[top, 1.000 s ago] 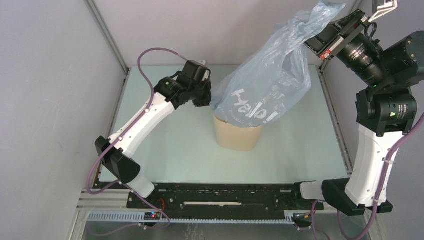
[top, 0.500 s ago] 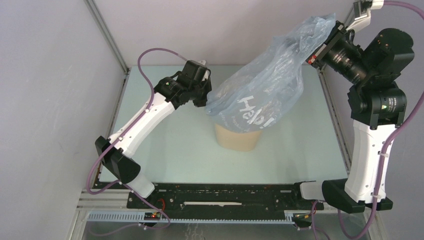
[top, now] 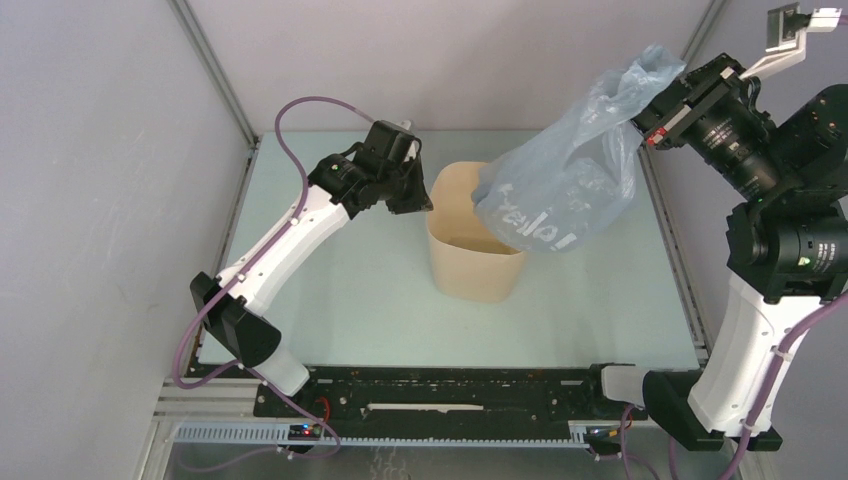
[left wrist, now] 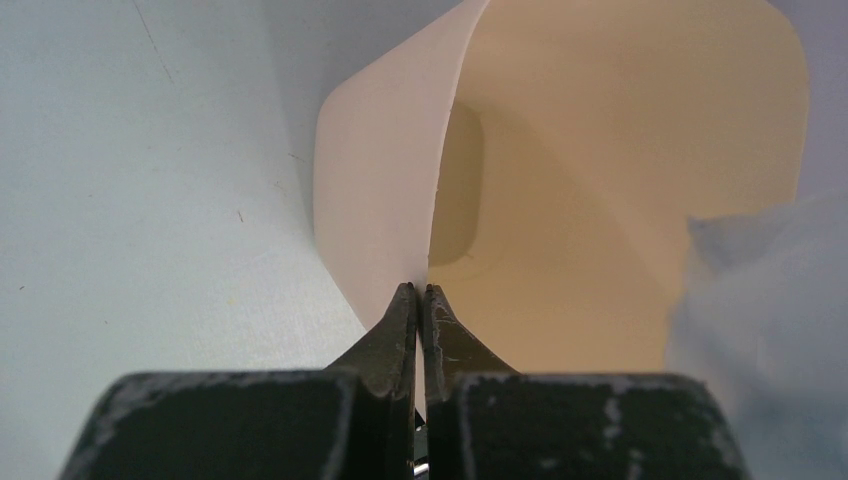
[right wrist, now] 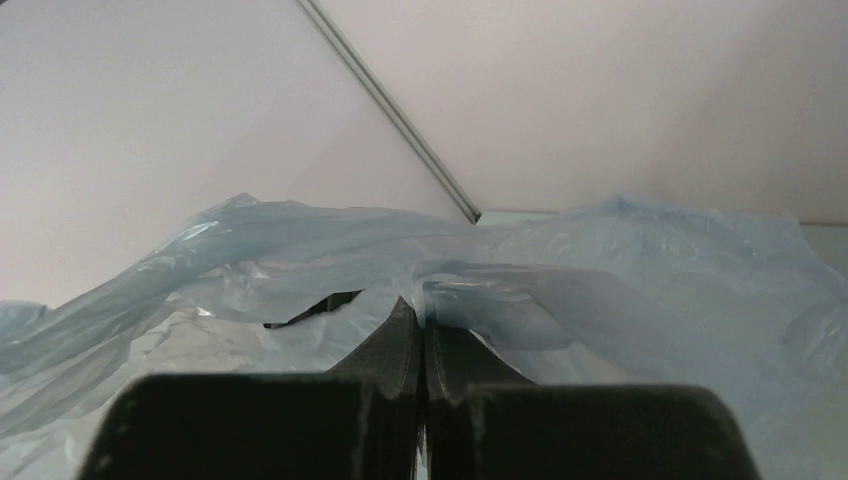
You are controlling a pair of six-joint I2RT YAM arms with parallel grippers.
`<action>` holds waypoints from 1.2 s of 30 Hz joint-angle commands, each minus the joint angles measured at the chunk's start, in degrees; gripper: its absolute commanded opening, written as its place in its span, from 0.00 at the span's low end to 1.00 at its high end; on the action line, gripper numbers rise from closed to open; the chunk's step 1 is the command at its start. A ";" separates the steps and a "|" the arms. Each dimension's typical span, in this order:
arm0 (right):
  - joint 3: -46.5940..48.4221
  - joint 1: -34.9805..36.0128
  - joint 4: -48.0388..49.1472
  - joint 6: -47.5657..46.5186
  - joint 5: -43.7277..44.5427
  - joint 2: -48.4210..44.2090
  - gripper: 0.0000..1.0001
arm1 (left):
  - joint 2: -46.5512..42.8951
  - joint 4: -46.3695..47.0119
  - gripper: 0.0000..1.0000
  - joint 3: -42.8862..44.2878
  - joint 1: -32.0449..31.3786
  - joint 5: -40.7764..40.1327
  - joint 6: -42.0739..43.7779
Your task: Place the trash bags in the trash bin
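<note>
The cream-beige trash bin [top: 475,270] stands upright in the middle of the table. My left gripper [top: 424,203] is shut on the bin's left rim; the left wrist view shows its jaws [left wrist: 420,290] pinching the thin wall of the bin [left wrist: 600,180]. The pale-blue trash bag [top: 565,185] hangs in the air over the bin's right rim, white lettering on it. My right gripper [top: 650,120] is shut on the bag's top, high at the back right. In the right wrist view the bag [right wrist: 640,270] drapes over the shut jaws [right wrist: 422,300].
The enclosure's frame posts [top: 215,70] and grey walls close in the table at the back and sides. A black rail [top: 450,390] runs along the near edge between the arm bases.
My right gripper has swung the bag to the right, off the bin's mouth. The bin's opening, covered before, now shows. The left arm has not moved.
</note>
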 commanded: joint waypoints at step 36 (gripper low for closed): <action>-12.28 21.50 14.44 9.06 12.96 6.65 0.00 | -2.41 5.38 0.09 -0.25 -0.46 3.06 -1.32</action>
